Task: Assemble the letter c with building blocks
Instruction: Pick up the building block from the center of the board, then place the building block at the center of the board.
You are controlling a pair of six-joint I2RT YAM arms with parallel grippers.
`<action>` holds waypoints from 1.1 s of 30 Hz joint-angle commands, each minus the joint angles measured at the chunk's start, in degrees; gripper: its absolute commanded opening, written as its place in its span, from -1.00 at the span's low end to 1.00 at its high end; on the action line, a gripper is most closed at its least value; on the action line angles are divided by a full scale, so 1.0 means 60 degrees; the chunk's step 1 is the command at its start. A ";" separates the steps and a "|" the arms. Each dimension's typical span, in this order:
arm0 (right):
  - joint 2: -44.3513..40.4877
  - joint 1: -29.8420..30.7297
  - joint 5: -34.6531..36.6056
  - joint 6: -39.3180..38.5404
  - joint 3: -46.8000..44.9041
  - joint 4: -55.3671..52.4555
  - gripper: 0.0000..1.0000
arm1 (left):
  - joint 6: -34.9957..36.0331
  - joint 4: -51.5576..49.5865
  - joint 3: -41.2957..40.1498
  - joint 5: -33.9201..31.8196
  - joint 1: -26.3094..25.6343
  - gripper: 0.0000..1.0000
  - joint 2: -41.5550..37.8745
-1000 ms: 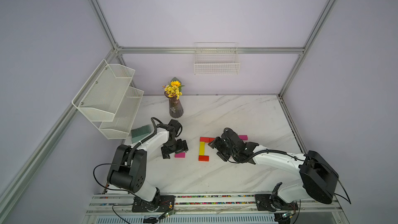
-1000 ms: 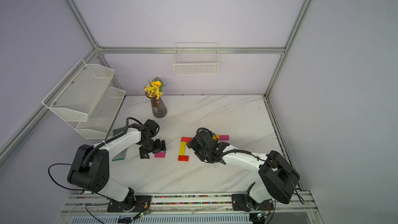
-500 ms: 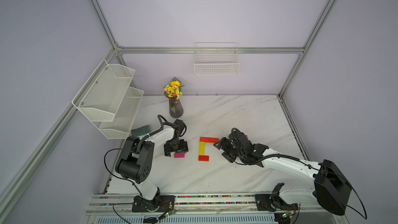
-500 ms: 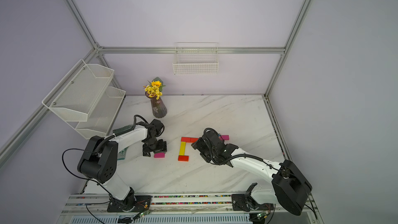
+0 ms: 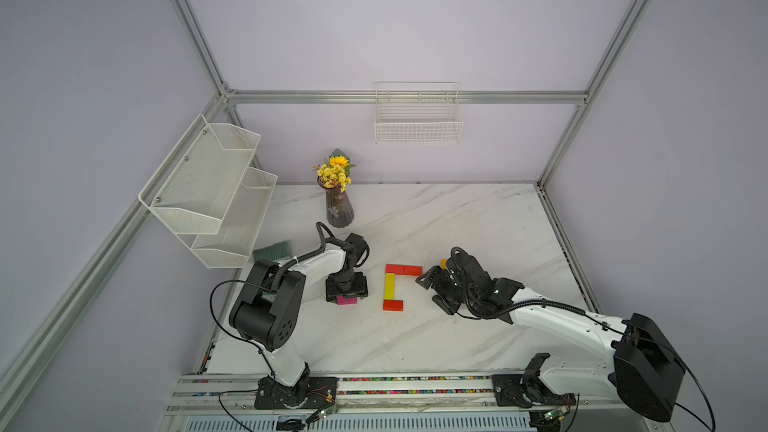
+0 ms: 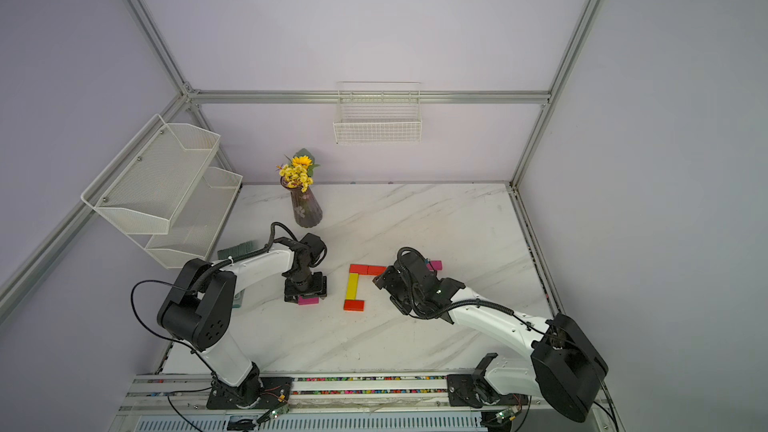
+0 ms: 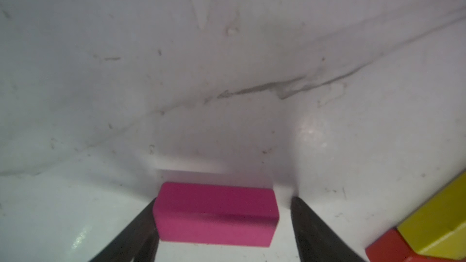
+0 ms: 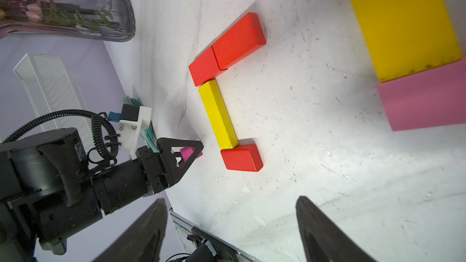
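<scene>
Overhead, in both top views, the left gripper point(image 5: 347, 293) straddles a magenta block point(image 5: 347, 302), at nine o'clock from the yellow block point(image 5: 390, 286) capped by red blocks point(image 5: 403, 270). Left wrist: one finger point(image 7: 136, 230) touches the magenta block, the other stands just clear. Right wrist: the right gripper point(image 8: 230, 199) gapes wide, empty.

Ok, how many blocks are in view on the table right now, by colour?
Red blocks: 3
Yellow blocks: 2
Orange block: 1
Magenta blocks: 2
Pink block: 1
Total: 9
</scene>
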 commanded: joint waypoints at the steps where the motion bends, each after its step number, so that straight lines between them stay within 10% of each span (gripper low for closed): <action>1: -0.0255 -0.0106 -0.0063 -0.0034 -0.0112 -0.0244 0.64 | -0.0194 0.0201 -0.0277 -0.0143 -0.0030 0.30 -0.0008; 7: -0.0508 -0.0286 -0.0195 -0.0187 -0.0115 -0.0471 0.64 | -0.0202 -0.0097 -0.0253 -0.0155 -0.0044 -0.35 -0.0443; 16: -0.1383 -0.1110 -0.0596 -0.1583 0.0151 -0.1939 0.64 | -0.1059 -0.1427 0.1954 0.0293 -0.1047 -0.37 -0.1945; 33: -0.3610 -0.1857 -0.0978 -0.2160 -0.1150 -0.3398 0.65 | -0.3045 -0.1423 0.5578 -0.0499 -0.4956 -0.36 0.2010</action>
